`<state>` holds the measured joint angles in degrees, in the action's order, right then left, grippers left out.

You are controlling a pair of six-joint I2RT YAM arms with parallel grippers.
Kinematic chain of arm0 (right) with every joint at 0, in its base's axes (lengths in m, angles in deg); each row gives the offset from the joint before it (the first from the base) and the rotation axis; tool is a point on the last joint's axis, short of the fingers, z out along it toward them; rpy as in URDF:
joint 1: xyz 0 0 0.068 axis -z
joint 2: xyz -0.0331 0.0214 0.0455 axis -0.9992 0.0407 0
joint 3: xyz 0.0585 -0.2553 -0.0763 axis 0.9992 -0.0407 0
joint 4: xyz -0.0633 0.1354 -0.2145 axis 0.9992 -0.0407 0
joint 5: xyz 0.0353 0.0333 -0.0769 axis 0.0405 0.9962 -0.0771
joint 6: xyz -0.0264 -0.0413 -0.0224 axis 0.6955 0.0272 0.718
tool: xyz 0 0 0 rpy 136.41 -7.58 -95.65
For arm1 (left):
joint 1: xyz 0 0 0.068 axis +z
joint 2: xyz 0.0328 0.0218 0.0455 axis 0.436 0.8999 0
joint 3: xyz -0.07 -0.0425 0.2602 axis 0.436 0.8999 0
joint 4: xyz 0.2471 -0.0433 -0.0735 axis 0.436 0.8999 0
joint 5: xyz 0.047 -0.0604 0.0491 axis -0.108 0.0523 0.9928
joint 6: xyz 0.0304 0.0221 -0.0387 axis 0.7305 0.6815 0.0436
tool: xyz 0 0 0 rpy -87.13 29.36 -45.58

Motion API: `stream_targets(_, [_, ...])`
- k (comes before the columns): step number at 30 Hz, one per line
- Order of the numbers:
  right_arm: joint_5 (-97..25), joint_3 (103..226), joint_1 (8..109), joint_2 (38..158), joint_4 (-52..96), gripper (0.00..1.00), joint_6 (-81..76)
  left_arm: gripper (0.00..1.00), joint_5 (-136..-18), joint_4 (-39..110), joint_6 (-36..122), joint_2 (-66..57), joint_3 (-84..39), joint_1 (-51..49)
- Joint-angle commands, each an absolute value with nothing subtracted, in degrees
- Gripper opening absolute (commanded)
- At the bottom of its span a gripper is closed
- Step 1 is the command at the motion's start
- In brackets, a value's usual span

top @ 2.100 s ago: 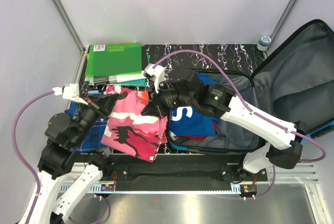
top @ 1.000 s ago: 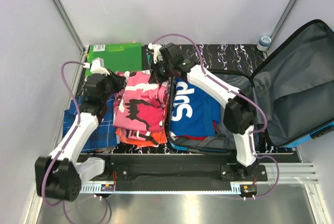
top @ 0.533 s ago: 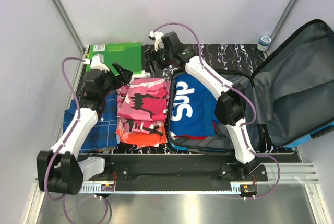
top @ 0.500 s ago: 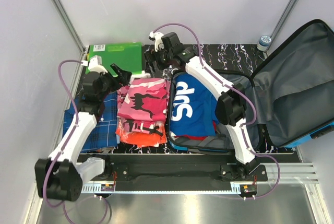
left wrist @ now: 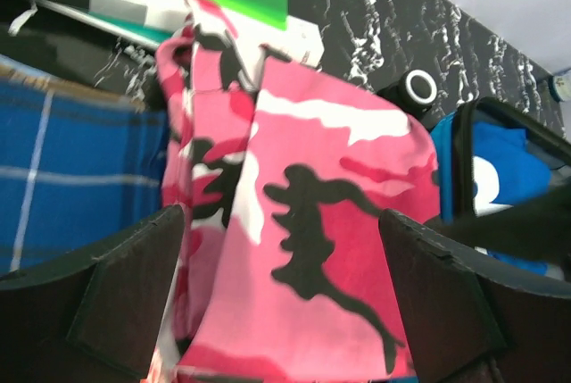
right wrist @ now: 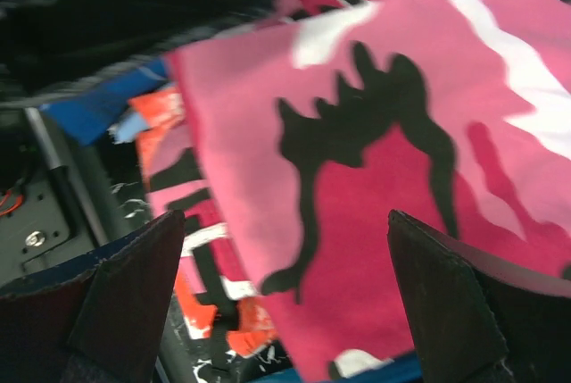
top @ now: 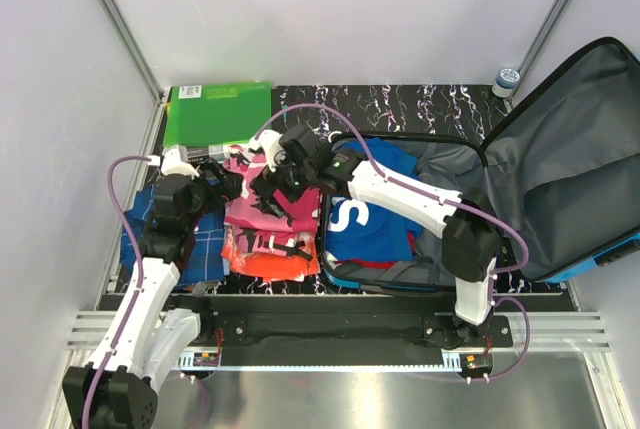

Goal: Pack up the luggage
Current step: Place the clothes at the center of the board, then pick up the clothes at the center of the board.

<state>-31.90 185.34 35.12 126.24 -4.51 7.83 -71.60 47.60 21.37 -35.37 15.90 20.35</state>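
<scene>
My left fingers [left wrist: 125, 285] and my right fingers [right wrist: 125, 285] are both spread wide and hold nothing. They hang just over the pink camo cloth [left wrist: 303, 222], folded on the tabletop [top: 400, 99]. The luggage [top: 560, 149] sits open just beside it, on my right, with a blue shirt [top: 385, 234] inside. I think I should pinch 2 edges of the cloth, lift it flat, and carry it over the rim without unfolding it.

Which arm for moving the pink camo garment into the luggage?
Right, likely: the right fingers, open, hover over the pink camo garment on the luggage side; the left fingers are at the far edge.
</scene>
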Motion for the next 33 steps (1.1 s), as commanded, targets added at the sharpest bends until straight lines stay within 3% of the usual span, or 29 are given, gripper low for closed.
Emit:
stream_targets(1, [-30.2, 182.6, 33.0, 123.1, 1.7, 1.0, 10.2, 0.96, -70.2, 49.0, 21.1, -39.2, 16.5, 20.7])
stream_targets(25, [-43.4, 176.8, 22.4, 132.6, 4.6, 1.0, 14.1, 0.99, -73.4, 55.2, 23.2, -41.8, 12.3, 20.7])
stream_targets(33, [-46.1, 173.6, 20.3, 131.0, 4.5, 1.0, 13.7, 0.99, -73.4, 55.0, 23.1, -41.6, 12.6, 20.7])
